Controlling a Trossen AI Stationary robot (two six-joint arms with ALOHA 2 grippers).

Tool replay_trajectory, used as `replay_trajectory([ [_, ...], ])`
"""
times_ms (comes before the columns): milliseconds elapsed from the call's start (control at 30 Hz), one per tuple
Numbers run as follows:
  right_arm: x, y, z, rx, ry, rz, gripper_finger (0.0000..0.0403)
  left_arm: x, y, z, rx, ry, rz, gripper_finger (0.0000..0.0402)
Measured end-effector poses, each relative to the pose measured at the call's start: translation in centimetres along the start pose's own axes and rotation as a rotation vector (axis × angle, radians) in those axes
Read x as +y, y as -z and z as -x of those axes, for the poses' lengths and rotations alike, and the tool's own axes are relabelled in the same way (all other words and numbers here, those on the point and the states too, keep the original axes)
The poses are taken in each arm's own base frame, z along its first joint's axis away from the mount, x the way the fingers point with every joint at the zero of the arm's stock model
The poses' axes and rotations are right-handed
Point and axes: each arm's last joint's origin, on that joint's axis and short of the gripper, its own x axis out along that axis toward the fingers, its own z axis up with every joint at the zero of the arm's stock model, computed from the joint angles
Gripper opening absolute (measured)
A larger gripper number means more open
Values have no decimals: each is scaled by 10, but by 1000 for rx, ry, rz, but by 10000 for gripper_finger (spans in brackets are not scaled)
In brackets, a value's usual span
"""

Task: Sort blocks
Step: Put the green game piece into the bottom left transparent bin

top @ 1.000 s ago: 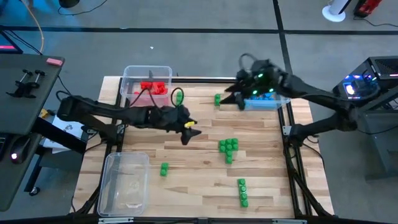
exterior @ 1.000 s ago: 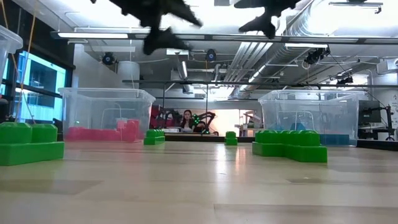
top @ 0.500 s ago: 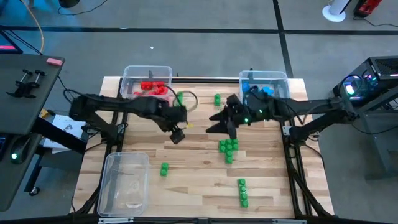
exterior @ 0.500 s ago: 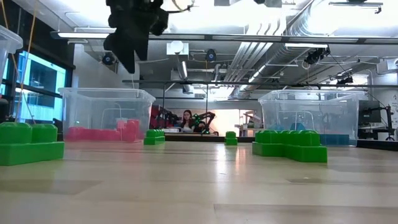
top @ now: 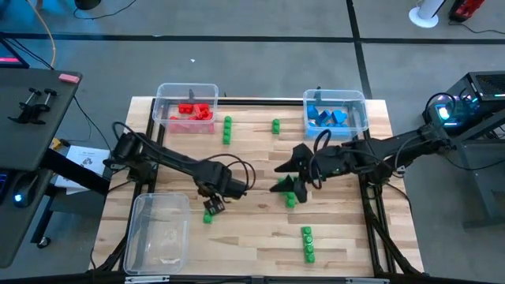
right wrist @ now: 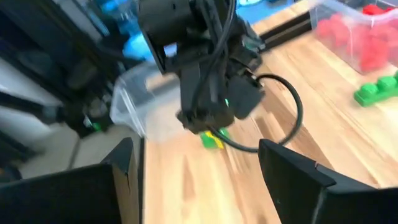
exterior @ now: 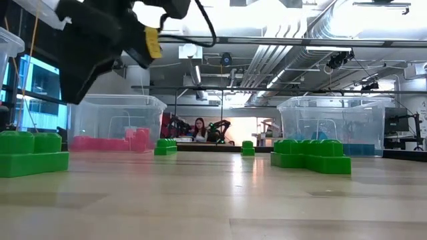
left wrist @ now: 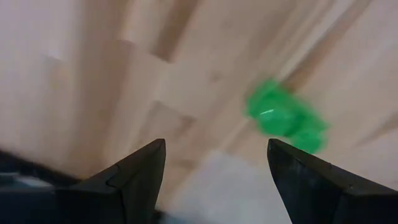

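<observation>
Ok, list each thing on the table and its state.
Left gripper: open, over a green block.
Right gripper: open, over the green cluster.
Red bin: holds red blocks.
Blue bin: holds blue blocks.
Near bin: empty.

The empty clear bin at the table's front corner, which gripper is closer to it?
Left. The left gripper hovers just beside the empty bin; the right gripper is farther off, mid-table.

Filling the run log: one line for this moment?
left gripper: open, above green block | right gripper: open, over green cluster | nothing held
</observation>
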Motion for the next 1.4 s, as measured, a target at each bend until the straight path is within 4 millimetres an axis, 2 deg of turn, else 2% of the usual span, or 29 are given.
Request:
replay_trajectory([
  [167,-3,11,1,108,34,83,215,-12,-10,-7,10,108,174,268],
  [433,-9,20,3,220,61,199,215,-14,-11,-14,57,93,394,268],
  [900,-9,20,3,225,51,288,215,-39,-25,-52,164,105,505,268],
  [1400,-10,22,3,248,43,295,215,-49,-27,-55,127,153,561,268],
])
